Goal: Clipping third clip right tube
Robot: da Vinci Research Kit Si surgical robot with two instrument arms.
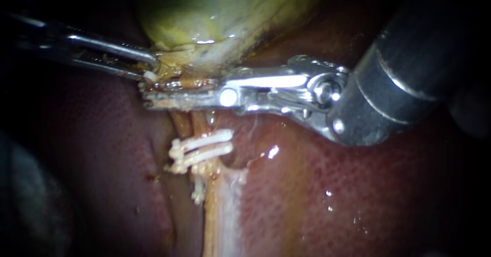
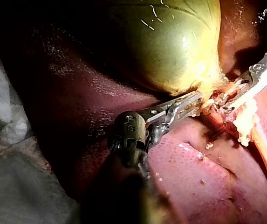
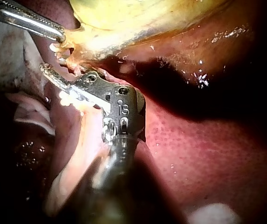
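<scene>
1. Left instrument (image 1: 149, 67): thin shaft enters from 9 o'clock in the endoscope view and runs slightly downward toward centre. It ends at the lower edge of the gallbladder (image 1: 220, 11), at about 11 o'clock from mid-frame.
2. Left jaws: converged at the tips and clamped on a pale, yellowish shred of tissue at the gallbladder's narrow end. Jaw bodies stand a little apart further back. The left wrist view agrees: tips buried in tissue where the green sac tapers.
3. Right instrument (image 1: 151, 97): thick dark shaft enters from 2 o'clock, and the bright wrist joint sits right of centre. The long jaws reach level toward 9 o'clock, ending just beneath the left instrument's tips. The two are near each other; contact cannot be told.
4. Right jaws: nearly together, lying crosswise over the tube (image 1: 198, 126), orange tissue pinched between upper and lower jaw. Only a thin slit shows, so they read as closed on the tube. Whether a clip sits inside is not visible.
5. Tube: runs from the gallbladder's narrow end down toward 6 o'clock, over the liver (image 1: 358, 195). Which tube of the pair this is cannot be told.
6. Two white clips (image 1: 204, 147) sit side by side across the tube, just below the right jaws, toward 6 o'clock.
7. Right wrist view: curved jaws ahead of the wrist, against pale tissue under the gallbladder; left instrument just beyond them.
</scene>
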